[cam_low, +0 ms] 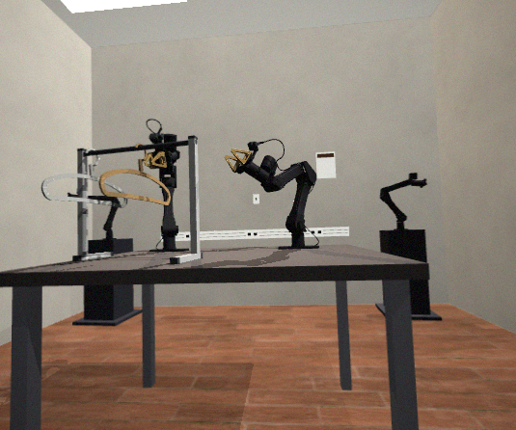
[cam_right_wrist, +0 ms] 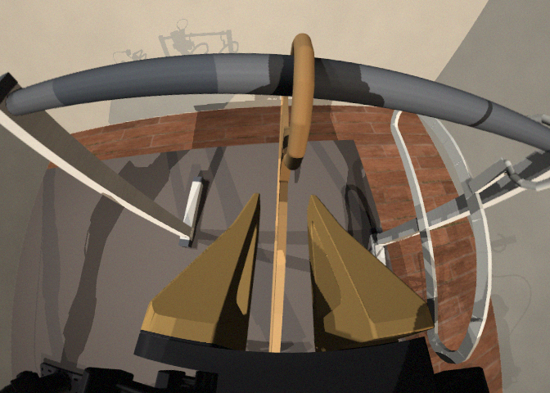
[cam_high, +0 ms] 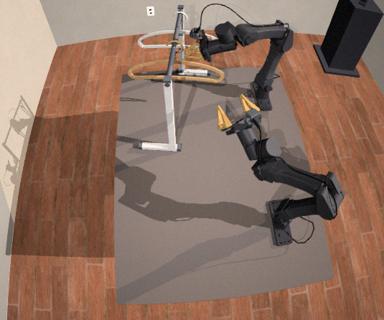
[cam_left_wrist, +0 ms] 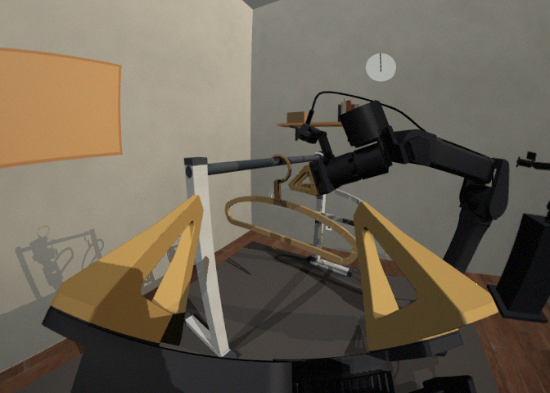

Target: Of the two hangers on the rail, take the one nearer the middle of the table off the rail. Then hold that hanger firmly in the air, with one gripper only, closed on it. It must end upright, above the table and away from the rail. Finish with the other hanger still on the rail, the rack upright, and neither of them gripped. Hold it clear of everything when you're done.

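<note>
A tan wooden hanger (cam_high: 176, 73) hangs by its hook (cam_right_wrist: 302, 100) on the dark rail (cam_high: 174, 46), nearer the table's middle. A white hanger (cam_high: 158, 37) hangs farther along the rail. My right gripper (cam_right_wrist: 284, 201) is just below the rail, its fingers partly apart on either side of the wooden hanger's thin neck, with a gap on each side. It also shows in the exterior view (cam_low: 154, 159). My left gripper (cam_high: 234, 112) is wide open and empty, raised over the table, pointing at the rack. The wooden hanger (cam_left_wrist: 288, 228) shows between its fingers, far off.
The rack stands upright on white posts, with a foot (cam_high: 158, 146) on the grey mat. The white hanger (cam_right_wrist: 466, 246) is to the right of my right gripper. A black pedestal (cam_high: 352, 36) stands on the floor beyond the table.
</note>
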`<move>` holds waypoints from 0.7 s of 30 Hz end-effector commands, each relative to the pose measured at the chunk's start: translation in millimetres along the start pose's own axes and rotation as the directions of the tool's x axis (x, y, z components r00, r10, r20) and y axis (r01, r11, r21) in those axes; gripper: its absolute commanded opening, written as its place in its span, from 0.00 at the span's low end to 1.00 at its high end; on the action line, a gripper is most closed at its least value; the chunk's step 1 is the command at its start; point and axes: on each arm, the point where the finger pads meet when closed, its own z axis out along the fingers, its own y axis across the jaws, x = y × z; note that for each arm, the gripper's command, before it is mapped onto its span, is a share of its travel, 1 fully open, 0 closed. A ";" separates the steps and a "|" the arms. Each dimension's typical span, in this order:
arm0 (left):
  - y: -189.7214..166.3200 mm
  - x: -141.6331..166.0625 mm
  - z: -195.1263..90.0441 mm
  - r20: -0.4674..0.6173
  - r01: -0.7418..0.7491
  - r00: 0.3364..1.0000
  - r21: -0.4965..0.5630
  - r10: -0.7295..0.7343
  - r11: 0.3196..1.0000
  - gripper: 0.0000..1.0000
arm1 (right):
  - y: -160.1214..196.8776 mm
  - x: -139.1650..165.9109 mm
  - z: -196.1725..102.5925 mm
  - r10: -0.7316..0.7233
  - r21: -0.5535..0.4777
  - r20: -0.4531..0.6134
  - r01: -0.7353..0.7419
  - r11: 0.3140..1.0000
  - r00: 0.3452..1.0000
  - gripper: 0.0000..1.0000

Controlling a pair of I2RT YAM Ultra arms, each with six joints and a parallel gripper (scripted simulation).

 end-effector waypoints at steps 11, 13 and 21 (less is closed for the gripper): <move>-2.1 -18.7 4.0 0.048 -0.012 0.999 0.009 0.012 1.000 1.00 | -6.5 -29.7 12.2 0.032 -0.002 0.053 -0.032 0.999 0.998 0.31; -2.1 -18.7 4.0 0.048 -0.012 0.999 0.009 0.012 1.000 1.00 | -6.5 -29.8 15.2 0.030 -0.002 0.054 -0.030 1.000 0.998 0.31; -2.1 -18.7 4.0 0.048 -0.012 0.999 0.009 0.012 1.000 1.00 | -6.7 -30.4 27.1 0.030 -0.002 0.054 -0.030 1.000 0.998 0.31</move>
